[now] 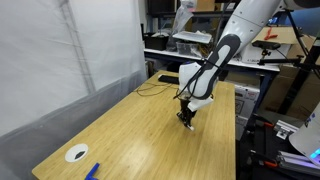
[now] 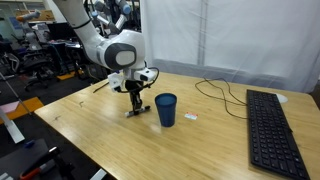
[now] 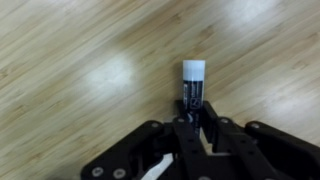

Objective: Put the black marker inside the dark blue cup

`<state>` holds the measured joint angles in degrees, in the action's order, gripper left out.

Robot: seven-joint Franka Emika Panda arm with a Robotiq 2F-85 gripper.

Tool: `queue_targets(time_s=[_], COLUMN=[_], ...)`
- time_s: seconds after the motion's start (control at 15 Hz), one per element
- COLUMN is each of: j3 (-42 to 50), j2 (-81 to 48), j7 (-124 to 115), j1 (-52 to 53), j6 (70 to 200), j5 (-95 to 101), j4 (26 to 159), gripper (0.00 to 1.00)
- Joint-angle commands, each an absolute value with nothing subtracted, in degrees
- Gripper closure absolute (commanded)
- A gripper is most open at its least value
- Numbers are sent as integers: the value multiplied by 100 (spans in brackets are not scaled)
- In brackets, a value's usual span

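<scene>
Hand (image 3: pixel 195 118) is clamping the black marker (image 3: pixel 194 85) by its middle, low on the worktop (image 3: pixel 60 60); its long axis is running straight out from the fingers, whitish tip leading.

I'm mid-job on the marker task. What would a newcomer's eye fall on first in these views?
The gripper stands out first, lowered to the wooden table just beside the dark blue cup. In the wrist view the black marker, with its whitish end pointing away, sits pinched between the fingers. A long black keyboard lies to the right of the cup in the second exterior view.
</scene>
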<state>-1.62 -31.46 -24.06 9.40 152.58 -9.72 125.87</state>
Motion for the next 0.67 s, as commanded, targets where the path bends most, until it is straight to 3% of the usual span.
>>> queue_targets(time_s=[0.0, 0.6], j3=[-105, 277], j2=[-2776, -1781], j7=[-2580, -2959], j1=[1144, 1181], j6=[15083, 14707], j5=[-962, -551], j4=[12717, 12910], gripper=[95, 95])
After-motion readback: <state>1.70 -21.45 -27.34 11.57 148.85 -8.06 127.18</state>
